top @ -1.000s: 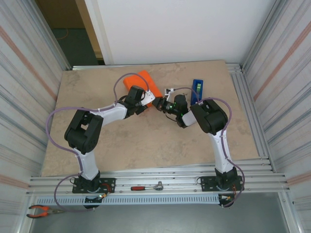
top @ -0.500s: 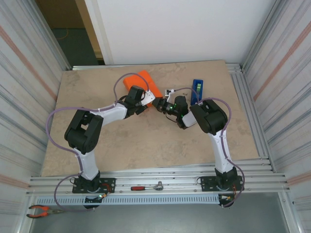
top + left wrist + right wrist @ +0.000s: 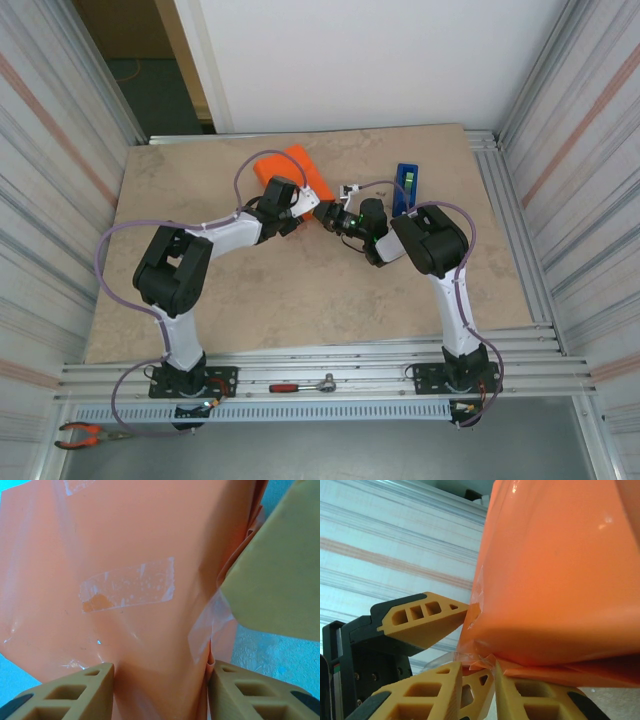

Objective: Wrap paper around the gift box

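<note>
Pliers (image 3: 85,433) are seen on the rail at the near left corner, off the table (image 3: 250,300). A wrench (image 3: 300,386) lies on the rail between the two arm bases.

The left arm is stretched toward the far middle of the table. There the paper (image 3: 295,168) lies as an orange, box-shaped parcel, set at an angle to the table edges. The left end effector (image 3: 298,202) is placed at the parcel's near right corner.

In the left wrist view the paper (image 3: 125,540) is held between the two fingers of the left end effector (image 3: 160,672), and both inner faces are touched by it; it is clenched on the paper. Strips of clear tape (image 3: 127,585) are stuck across the orange surface, and creased folds are gathered toward the right.

The right end effector (image 3: 325,212) is met just to the right of the left one, at the same corner. In the right wrist view its fingers (image 3: 420,695) are set slightly apart, with a narrow gap between them. A folded edge of paper with a bit of tape sits right at their tips. Whether that edge is pinched or released cannot be told. One left finger (image 3: 422,620) is pressed against the parcel's side.

A blue tape dispenser (image 3: 405,188) stands farther right on the table, apart from the parcel.
</note>
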